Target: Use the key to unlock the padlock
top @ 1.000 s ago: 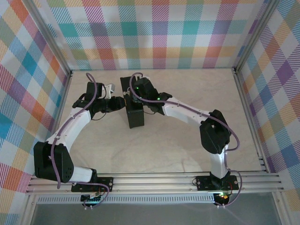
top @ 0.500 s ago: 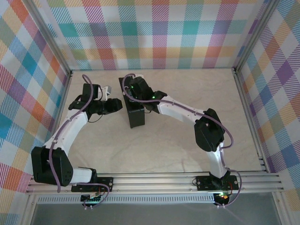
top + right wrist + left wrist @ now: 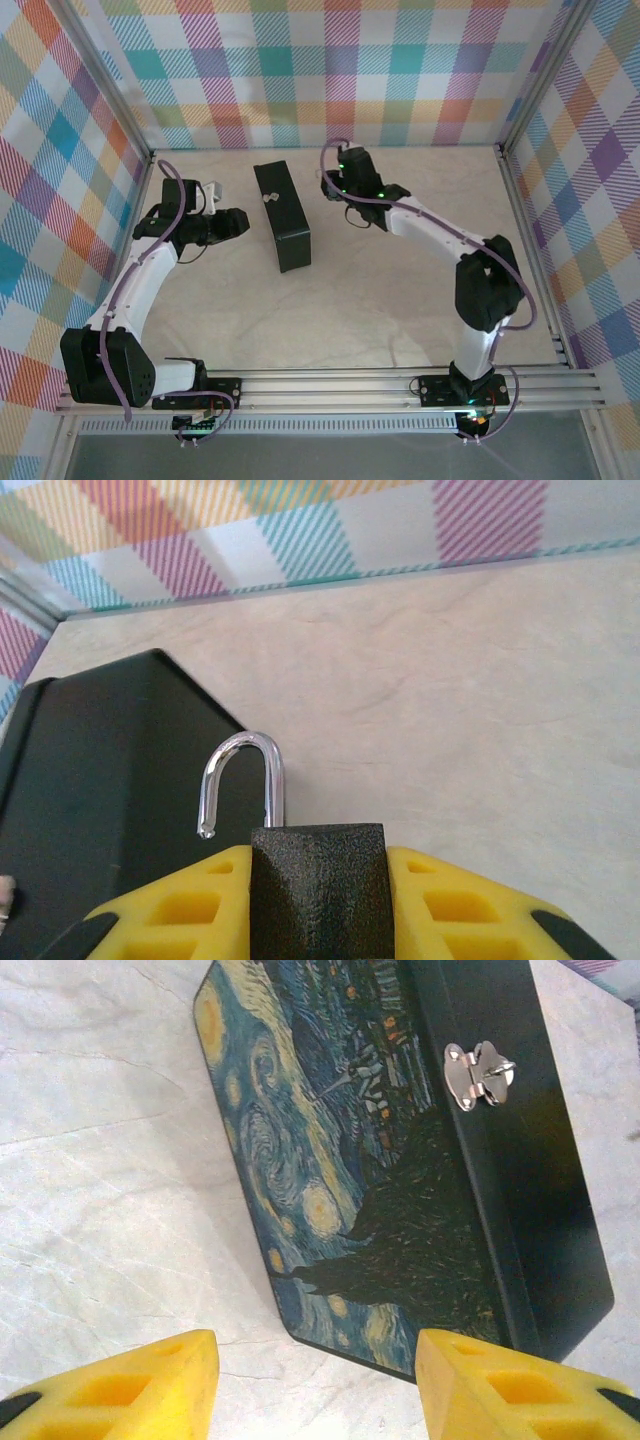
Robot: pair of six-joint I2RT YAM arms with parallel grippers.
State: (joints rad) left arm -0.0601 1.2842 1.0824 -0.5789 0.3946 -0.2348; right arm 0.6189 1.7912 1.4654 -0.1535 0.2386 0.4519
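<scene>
Inside right gripper [image 3: 318, 870], padlock [image 3: 316, 910], shackle [image 3: 243, 777] outward.

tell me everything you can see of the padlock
The padlock is small, with a blackish, grainy body and a thin, shiny silvery shackle. It stands upright, its body clamped between the yellow pads of the right pincer. The shackle is open: one leg enters the body, the other ends free beside it. Behind it lie the dark box and the pale table.

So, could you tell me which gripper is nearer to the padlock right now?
Right. The right gripper is clamped on the padlock, just right of the starry-night box; the left gripper hangs open on the opposite side of it.
</scene>
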